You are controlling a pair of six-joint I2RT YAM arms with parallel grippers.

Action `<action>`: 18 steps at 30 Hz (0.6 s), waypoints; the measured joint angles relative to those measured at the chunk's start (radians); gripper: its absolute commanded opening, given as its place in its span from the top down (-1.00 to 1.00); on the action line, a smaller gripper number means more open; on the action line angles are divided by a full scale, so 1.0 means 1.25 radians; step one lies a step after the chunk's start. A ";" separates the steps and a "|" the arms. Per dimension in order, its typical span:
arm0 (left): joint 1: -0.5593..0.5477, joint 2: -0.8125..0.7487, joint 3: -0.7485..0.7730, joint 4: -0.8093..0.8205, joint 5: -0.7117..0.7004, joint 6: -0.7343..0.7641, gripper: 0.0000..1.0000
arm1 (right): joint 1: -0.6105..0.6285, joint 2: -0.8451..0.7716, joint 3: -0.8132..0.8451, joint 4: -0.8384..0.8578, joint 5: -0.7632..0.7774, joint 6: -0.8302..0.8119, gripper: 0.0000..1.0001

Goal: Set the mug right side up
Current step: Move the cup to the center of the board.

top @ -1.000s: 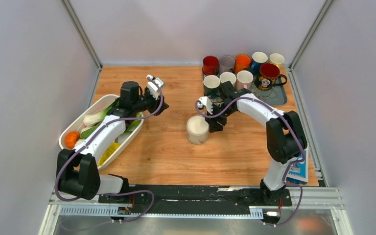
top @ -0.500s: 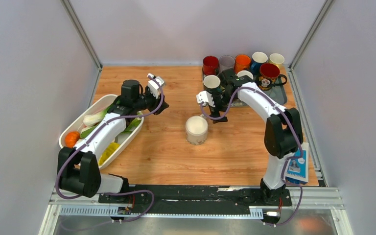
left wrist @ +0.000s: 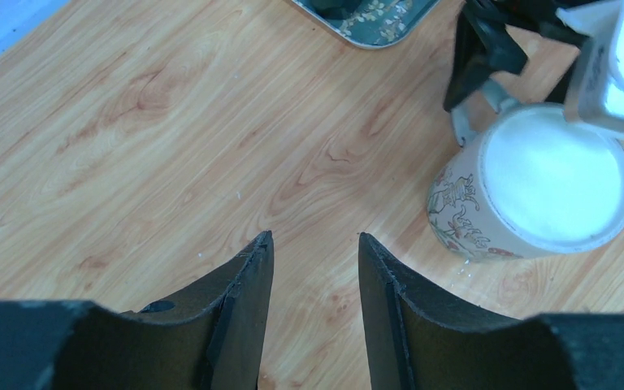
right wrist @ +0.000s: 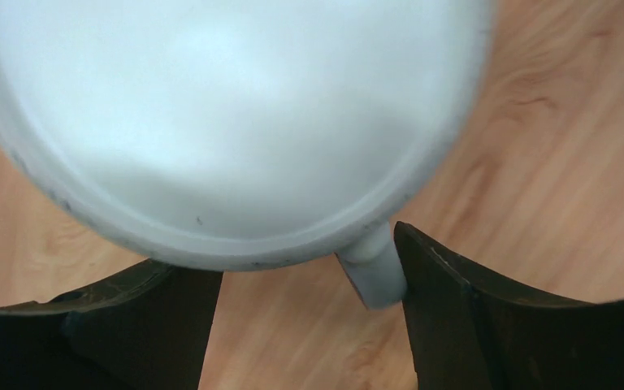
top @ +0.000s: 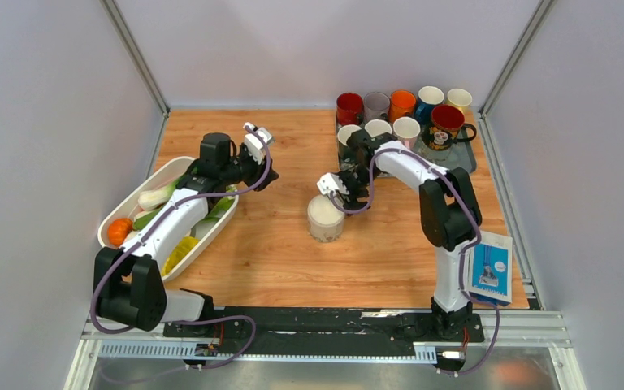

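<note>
The mug is cream with a floral pattern and stands mid-table with a flat white end facing up. It also shows in the left wrist view and fills the top of the right wrist view. Its handle points toward the back. My right gripper is open just behind the mug. In the right wrist view, the right gripper has the handle between its jaws, against the right finger. My left gripper is open and empty, to the left of the mug, and hovers over bare wood.
A tray with several upright mugs stands at the back right, close behind my right arm. A white dish of vegetables lies at the left under my left arm. A blue box sits at the right front edge.
My right gripper lifted away from the mug's right side toward the tray, then swung down and left to the mug's back edge, at the handle. The left arm has not moved.
</note>
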 measured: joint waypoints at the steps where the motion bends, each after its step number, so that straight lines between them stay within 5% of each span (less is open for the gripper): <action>1: 0.000 -0.002 0.000 -0.001 -0.001 0.001 -0.01 | 0.001 -0.006 -0.023 0.000 0.004 -0.010 -0.50; 8: 0.000 -0.007 -0.001 -0.006 -0.005 0.005 -0.01 | -0.015 -0.130 -0.224 -0.035 0.020 0.000 -0.50; 18: 0.000 0.011 0.000 -0.015 -0.005 0.014 -0.01 | -0.036 -0.093 -0.167 0.061 -0.021 0.281 -0.38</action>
